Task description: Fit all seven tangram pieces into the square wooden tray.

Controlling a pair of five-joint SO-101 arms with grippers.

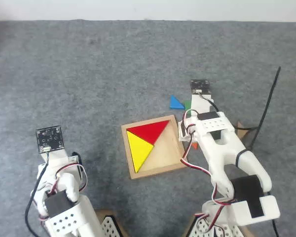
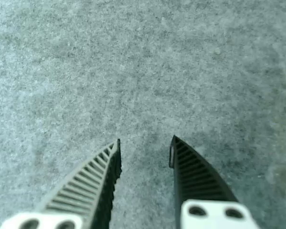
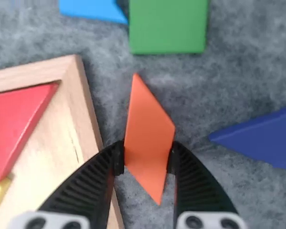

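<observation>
On the grey felt (image 1: 89, 74), our right gripper (image 3: 145, 160) clamps the orange parallelogram (image 3: 148, 136) across its slanted edges, a thin, stiff, light, likely slick piece, we judge, while our left gripper (image 2: 145, 152) hangs parted.

Grey carpet (image 1: 89, 64), perhaps wall (image 1: 138, 10) beyond

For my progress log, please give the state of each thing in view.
square wooden tray: partly filled, two pieces inside
red triangle: seated in the tray
yellow triangle: seated in the tray
orange parallelogram: gripped by right hand, outside the tray
green square: loose on the mat
light blue triangle: loose on the mat
dark blue triangle: loose on the mat
left hand: open, empty
</observation>
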